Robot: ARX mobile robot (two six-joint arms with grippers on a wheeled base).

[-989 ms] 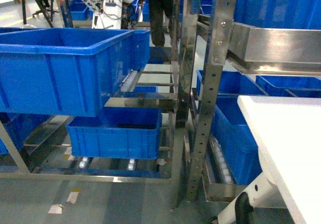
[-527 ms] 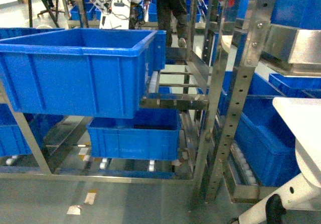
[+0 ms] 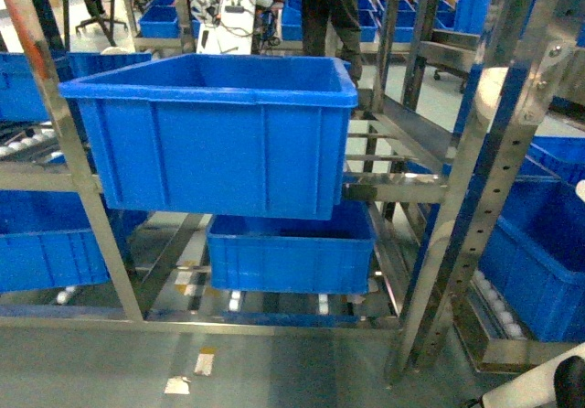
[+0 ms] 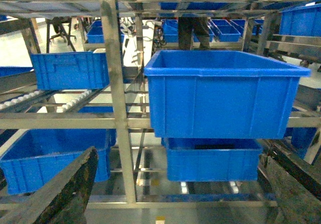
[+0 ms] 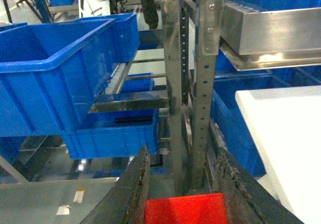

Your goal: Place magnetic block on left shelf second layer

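The magnetic block (image 5: pixel 185 210), a bright red cube, sits between the dark fingers of my right gripper (image 5: pixel 181 163), which is shut on it at the bottom of the right wrist view. The left shelf second layer (image 3: pixel 393 188) is a steel rack level carrying a large deep blue crate (image 3: pixel 219 134). That crate (image 4: pixel 225 93) fills the middle of the left wrist view, ahead of my left gripper (image 4: pixel 180 156), which is open and holds nothing. From the right wrist the crate (image 5: pixel 45 73) lies to the left. Neither gripper shows in the head view.
A smaller blue crate (image 3: pixel 292 252) rests on the bottom rollers. Perforated steel uprights (image 3: pixel 475 216) stand right of the shelf, with more blue crates (image 3: pixel 539 262) beyond. A white tabletop (image 5: pixel 286 133) and steel beam (image 5: pixel 271 33) lie to the right. A person (image 3: pixel 329 15) stands behind the racks.
The head view has swung left: the shelf and its big crate slid from the left edge to the middle, and the white tabletop left the view.
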